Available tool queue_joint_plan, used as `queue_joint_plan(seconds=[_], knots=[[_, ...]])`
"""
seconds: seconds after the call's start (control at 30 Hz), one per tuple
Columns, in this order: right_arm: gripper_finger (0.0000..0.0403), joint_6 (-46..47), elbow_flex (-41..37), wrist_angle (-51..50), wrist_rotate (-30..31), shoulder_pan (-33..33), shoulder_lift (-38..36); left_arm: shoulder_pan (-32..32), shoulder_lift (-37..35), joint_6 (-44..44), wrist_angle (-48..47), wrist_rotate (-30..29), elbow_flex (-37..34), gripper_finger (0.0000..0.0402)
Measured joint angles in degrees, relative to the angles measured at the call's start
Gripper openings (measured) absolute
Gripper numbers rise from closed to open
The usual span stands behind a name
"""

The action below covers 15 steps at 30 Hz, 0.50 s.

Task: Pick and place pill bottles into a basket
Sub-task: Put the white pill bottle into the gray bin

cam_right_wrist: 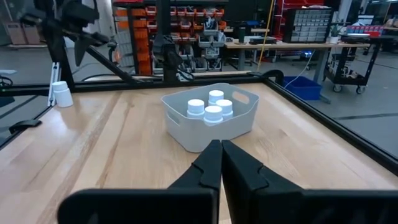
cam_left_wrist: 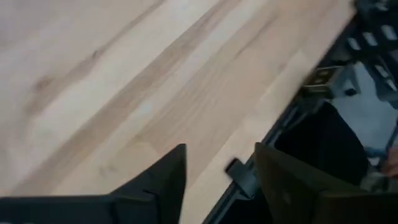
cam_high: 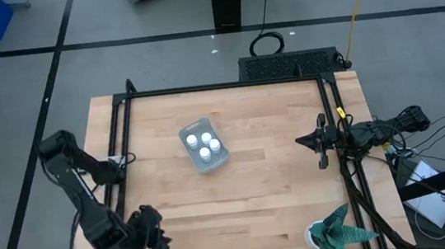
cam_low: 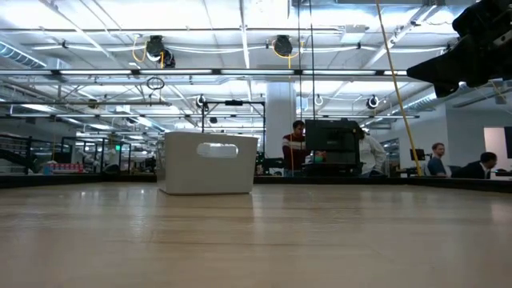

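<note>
Basket (cam_high: 203,146) long axis diagonal on table, four pill bottles (cam_high: 207,139) upright inside, both grippers empty, left parted, right closed

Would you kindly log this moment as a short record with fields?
basket: on the table, left of centre
bottles: four caps visible in the basket; a fifth stands outside it, near the table's near left corner
left pincer: at the table's near left corner, open, empty
right pincer: at the right edge, shut, empty, pointing toward the basket

pill bottles (cam_high: 203,140) in basket (cam_high: 221,161), mid-table (cam_high: 279,193)
</note>
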Motion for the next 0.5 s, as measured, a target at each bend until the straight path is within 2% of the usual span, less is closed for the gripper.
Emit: queue_joint_plan(seconds=[0.13, 0.23, 0.5], knots=[[0.0004, 0.0, 0.0, 0.0, 0.0, 0.0, 0.0, -0.45, 1.97, -4.58, -2.33, 2.51, 0.0, 0.023], [0.0004, 0.0, 0.0, 0.0, 0.0, 0.0, 0.0, -0.63, 3.35, -8.31, -3.04, 7.81, 0.0, 0.0247], [0.0004, 0.0, 0.0, 0.02, 0.02, 0.0, 0.0, -2.7, 5.73, -15.0, -2.9, 15.77, 0.01, 0.0262]])
